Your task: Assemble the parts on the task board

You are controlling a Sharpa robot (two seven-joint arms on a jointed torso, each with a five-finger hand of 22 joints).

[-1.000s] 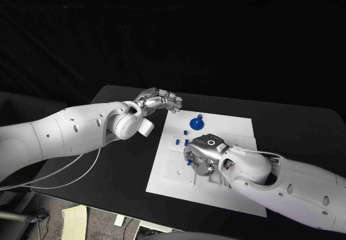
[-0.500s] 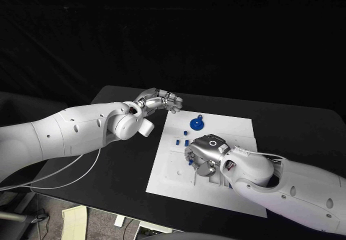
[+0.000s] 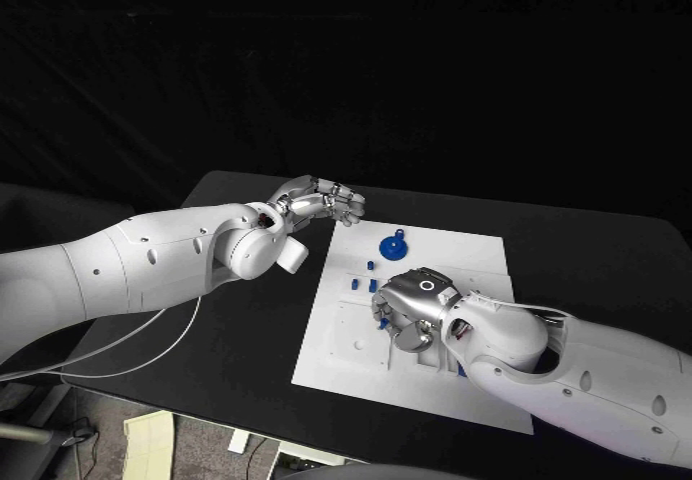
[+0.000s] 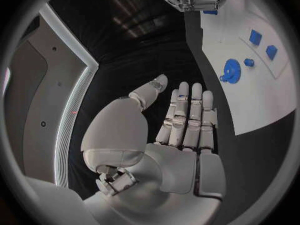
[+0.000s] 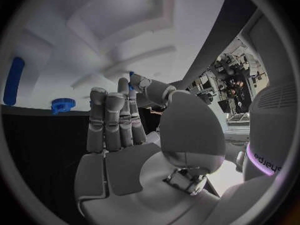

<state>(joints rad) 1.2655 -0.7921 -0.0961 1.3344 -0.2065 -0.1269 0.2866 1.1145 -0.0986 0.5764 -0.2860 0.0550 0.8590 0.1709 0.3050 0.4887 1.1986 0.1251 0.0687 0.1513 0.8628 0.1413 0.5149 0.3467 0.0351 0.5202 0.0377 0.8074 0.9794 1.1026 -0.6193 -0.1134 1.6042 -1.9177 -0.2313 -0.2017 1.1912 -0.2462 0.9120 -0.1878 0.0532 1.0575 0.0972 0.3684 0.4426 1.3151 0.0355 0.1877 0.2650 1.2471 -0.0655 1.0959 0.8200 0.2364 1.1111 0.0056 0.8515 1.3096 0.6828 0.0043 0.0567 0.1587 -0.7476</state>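
The right hand (image 3: 414, 303) hangs low over the middle of the task board (image 3: 476, 250), knuckles up, fingers curled down toward the plate. In the right wrist view a thin blue part (image 5: 131, 81) shows between the thumb and a fingertip, so I judge the hand is pinching a small pin or peg, though the contact itself is mostly hidden. Just beside the hand, on its left side in the head view, lie two small blue blocks (image 3: 364, 284), and toward the far end of the board a blue gear (image 3: 394, 245) lies flat with a small blue knob just beside it. The right wrist view also shows a long blue bar (image 5: 13, 80) and a small blue toothed wheel (image 5: 63, 104) at the board's edge.

The left hand (image 3: 323, 203) hovers off the far left corner of the board, above the black counter (image 3: 216, 330), fingers partly curled and close together, holding nothing.

The parts look like hard moulded plastic: light, stiff, smooth and likely to slip or tip under a loose pinch. The peg is best taken by its shank near the top, leaving the lower end free to enter its socket; the gear by its rim or raised hub.
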